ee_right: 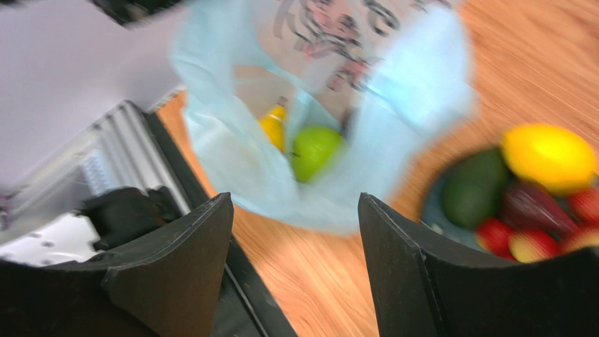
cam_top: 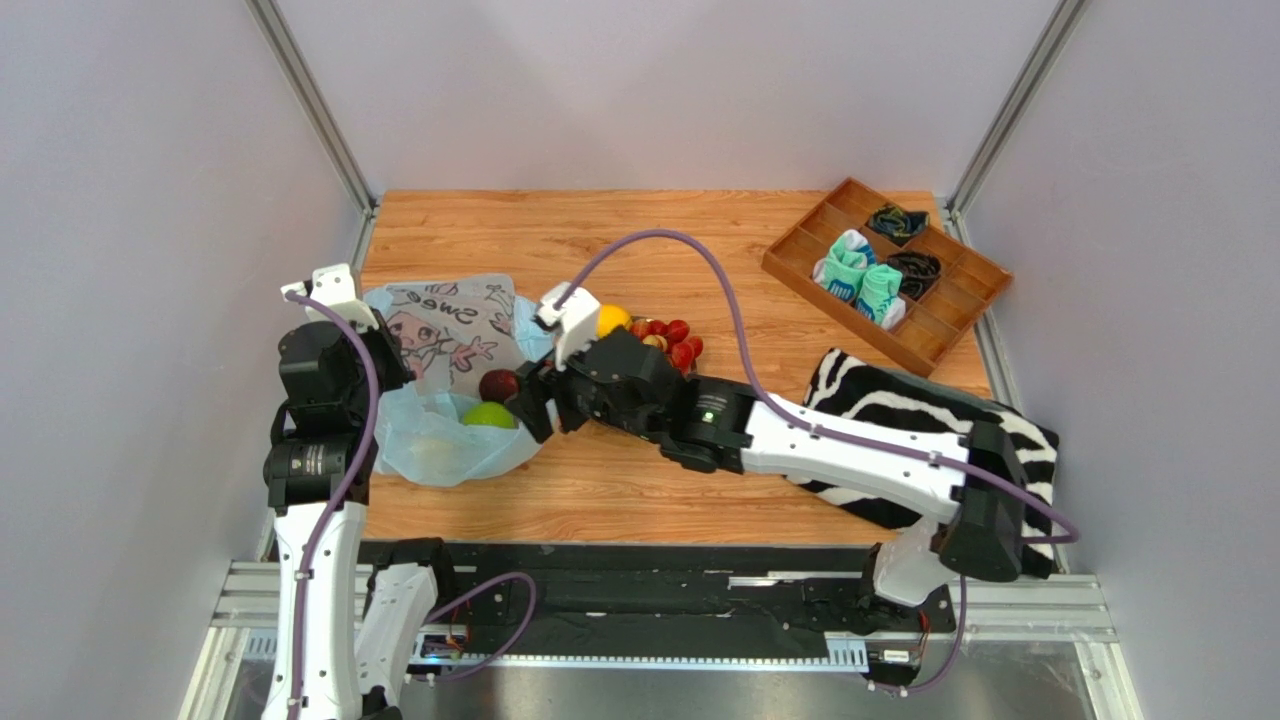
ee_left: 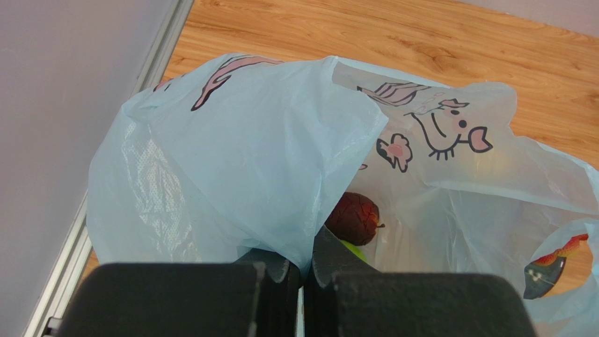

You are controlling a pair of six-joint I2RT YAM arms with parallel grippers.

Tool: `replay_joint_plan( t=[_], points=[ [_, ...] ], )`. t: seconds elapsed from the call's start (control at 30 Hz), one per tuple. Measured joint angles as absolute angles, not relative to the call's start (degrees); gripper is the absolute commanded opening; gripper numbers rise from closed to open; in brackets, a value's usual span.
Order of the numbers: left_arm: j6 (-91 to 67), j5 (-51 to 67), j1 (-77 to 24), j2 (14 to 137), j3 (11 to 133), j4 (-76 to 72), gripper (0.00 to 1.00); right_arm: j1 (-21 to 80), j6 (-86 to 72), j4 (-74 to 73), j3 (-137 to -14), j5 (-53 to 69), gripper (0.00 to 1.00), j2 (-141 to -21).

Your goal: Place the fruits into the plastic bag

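Note:
The pale blue plastic bag (cam_top: 436, 393) lies open at the table's left. My left gripper (cam_top: 376, 342) is shut on its rim (ee_left: 306, 263) and holds the mouth up. Inside lie the dark red-purple fruit (ee_left: 353, 217), the green apple (ee_right: 314, 149) and the yellow pear (ee_right: 274, 125). My right gripper (cam_top: 529, 408) is open and empty (ee_right: 295, 232), just outside the bag's mouth above the wood. The lemon (ee_right: 548, 156), the dark green fruit (ee_right: 472, 188) and small red fruits (ee_right: 583, 205) sit on the dark plate (ee_right: 432, 214) to its right.
A zebra-striped cloth (cam_top: 902, 413) lies under my right arm at the right. A wooden divided tray (cam_top: 887, 270) with socks stands at the back right. A metal rail (cam_top: 601, 600) runs along the near edge.

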State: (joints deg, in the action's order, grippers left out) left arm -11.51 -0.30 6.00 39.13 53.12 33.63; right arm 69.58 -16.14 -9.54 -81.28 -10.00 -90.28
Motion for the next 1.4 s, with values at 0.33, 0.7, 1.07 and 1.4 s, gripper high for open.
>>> replay_joint_plan(
  t=[0.33, 0.7, 1.07, 1.4],
  points=[
    [-11.6, 0.2, 6.0, 39.1, 53.1, 33.6, 0.00, 57.2, -18.3, -14.9, -70.1, -18.0, 0.69, -79.8],
    [-11.6, 0.6, 6.0, 39.2, 53.1, 33.6, 0.00, 50.2, -12.7, -24.1, -84.6, -18.5, 0.62, -100.3],
    [-11.6, 1.1, 6.0, 39.8, 53.1, 33.6, 0.00, 49.4, -5.2, -27.3, -93.3, -15.2, 0.63, -110.1],
    [-11.6, 1.3, 6.0, 39.8, 53.1, 33.6, 0.00, 49.4, 3.2, -31.6, -98.5, -12.6, 0.66, -117.2]
  ],
)
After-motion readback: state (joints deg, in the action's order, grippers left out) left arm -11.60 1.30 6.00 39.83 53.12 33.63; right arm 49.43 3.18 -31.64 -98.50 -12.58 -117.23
